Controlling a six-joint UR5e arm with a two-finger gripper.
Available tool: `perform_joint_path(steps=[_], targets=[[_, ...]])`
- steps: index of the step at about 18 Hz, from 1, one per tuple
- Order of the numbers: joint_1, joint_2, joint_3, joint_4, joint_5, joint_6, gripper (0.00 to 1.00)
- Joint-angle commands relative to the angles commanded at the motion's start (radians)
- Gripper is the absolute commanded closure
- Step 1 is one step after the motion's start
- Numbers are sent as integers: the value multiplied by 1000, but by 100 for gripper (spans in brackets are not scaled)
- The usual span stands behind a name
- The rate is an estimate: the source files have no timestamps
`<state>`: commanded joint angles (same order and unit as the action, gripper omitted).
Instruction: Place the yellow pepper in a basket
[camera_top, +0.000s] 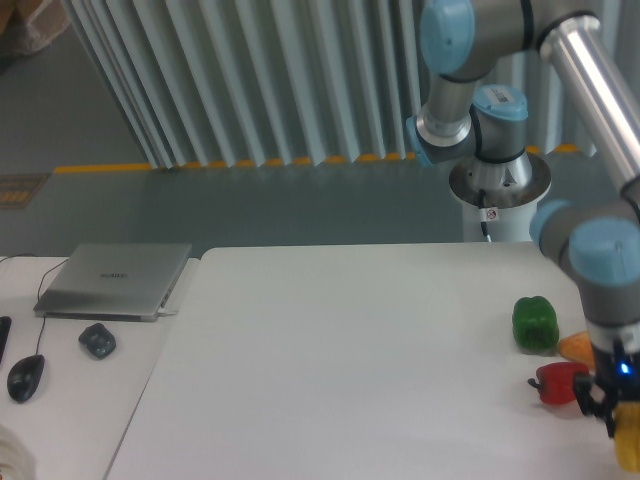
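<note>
**No pepper seen in hand, basket not in view**

You've got the end effector (612, 415) at the far right edge of the frame, low over the bench (350, 360). The yellow pepper (629, 447) doesn't show: the yellow patch is part of the gripper itself, cut off by the frame corner. You can't see a grip: the fingers are out of view. So you can't confirm from this view how wide they are or whether they have the pepper. Whether the pepper is off the bench is also unclear.

Progress, as a judgement: reach, grasp and lift are all unclear from this view. Transport and release are still open. No basket is visible anywhere in the shot, so you can't check the drop target from here.

Count on the white bench:
- no yellow pepper in view
- 1 red pepper (555, 382), just left of the end effector, near touching
- 1 green pepper (535, 323), behind the red one
- 1 pale orange wedge (577, 347), between the green pepper and the arm, partly hidden

On the side desk to the left:
- 1 closed laptop (115, 280)
- 1 mouse (26, 376)
- 1 small dark object (97, 340), can't identify it
</note>
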<state>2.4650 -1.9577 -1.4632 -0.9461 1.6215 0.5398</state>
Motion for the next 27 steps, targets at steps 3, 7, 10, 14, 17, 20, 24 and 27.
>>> perform_joint_path(steps=[3, 7, 10, 14, 17, 20, 24, 27], targets=[[49, 91, -40, -95, -2, 147, 70], [182, 135, -45, -220, 9, 551, 70], [271, 128, -45, -209, 35, 777, 70], [356, 51, -40, -119, 58, 988, 70], [365, -9, -40, -45, 70, 1042, 68], [365, -35, -37, -19, 116, 1051, 64], [361, -46, -40, 15, 124, 1052, 0], [358, -21, -42, 1, 127, 1148, 0]])
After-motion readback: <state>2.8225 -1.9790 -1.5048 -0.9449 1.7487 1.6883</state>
